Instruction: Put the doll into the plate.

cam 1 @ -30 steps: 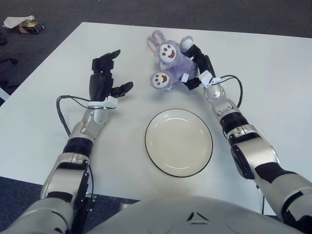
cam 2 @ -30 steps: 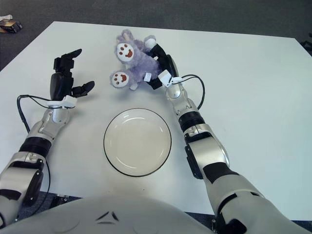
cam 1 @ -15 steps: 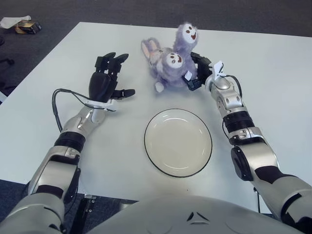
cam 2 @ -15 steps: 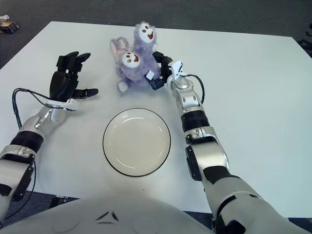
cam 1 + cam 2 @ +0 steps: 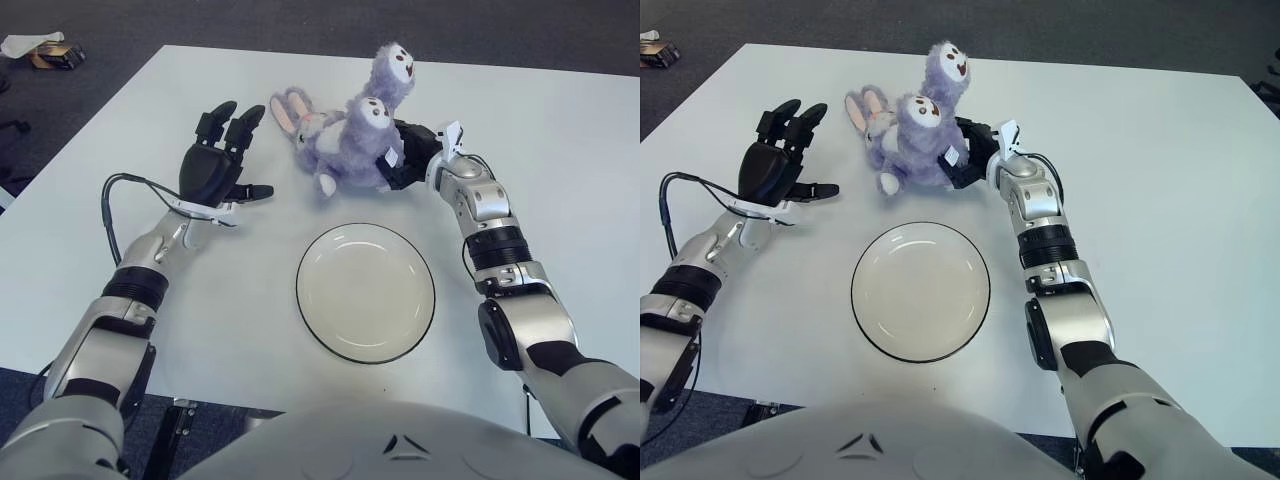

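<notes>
On the left side of the white table (image 5: 90,230), the left hand (image 5: 215,165) is hovering with its fingers spread and holding nothing, just left of the purple doll (image 5: 345,135). The doll is lying beyond the far rim of the white plate (image 5: 366,291), apart from it. The right hand (image 5: 410,157) is gripping the doll's right side, fingers curled into the plush.
</notes>
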Motion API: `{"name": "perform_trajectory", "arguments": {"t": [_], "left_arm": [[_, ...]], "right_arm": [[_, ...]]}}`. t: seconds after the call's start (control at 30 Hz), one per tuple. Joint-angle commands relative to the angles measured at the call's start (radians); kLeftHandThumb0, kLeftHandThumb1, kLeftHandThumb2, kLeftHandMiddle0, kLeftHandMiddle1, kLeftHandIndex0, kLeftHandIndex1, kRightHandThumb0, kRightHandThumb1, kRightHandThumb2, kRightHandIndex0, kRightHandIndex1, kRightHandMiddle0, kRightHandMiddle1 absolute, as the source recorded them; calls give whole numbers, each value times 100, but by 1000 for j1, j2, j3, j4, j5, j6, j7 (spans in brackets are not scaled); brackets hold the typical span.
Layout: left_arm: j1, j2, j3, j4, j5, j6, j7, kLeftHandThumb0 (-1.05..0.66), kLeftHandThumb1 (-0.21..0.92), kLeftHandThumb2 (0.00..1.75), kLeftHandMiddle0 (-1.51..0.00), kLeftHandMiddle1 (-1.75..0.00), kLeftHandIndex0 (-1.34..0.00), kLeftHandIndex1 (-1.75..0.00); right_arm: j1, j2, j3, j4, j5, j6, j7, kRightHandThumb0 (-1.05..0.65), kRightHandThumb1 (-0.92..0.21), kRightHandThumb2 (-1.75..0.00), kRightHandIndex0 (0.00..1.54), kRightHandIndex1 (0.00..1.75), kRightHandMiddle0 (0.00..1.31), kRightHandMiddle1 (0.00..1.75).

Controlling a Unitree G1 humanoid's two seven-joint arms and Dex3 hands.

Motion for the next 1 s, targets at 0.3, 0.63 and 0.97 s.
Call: {"name": "perform_trajectory", "arguments": {"t": [0.3, 0.63, 0.97], "left_arm": [[-25, 30, -33, -34, 28, 51, -14, -99, 78, 41, 0, -44, 0, -52], [-16, 17, -32, -164, 28, 111, -86, -102, 83, 35, 0, -39, 0, -52], [-38, 25, -55, -286, 77, 158, -155, -103, 85, 32, 0, -30, 0, -38]], "right_arm": [[-4, -51, -4, -62, 28, 112, 84, 0, -10, -150, 87, 153, 54, 175], [1, -75, 7, -64, 19, 120, 114, 0, -12, -151, 83, 161, 52, 175], [-1, -91, 34, -93, 9, 178, 124, 0, -12, -150, 82, 161, 52, 175]]}}
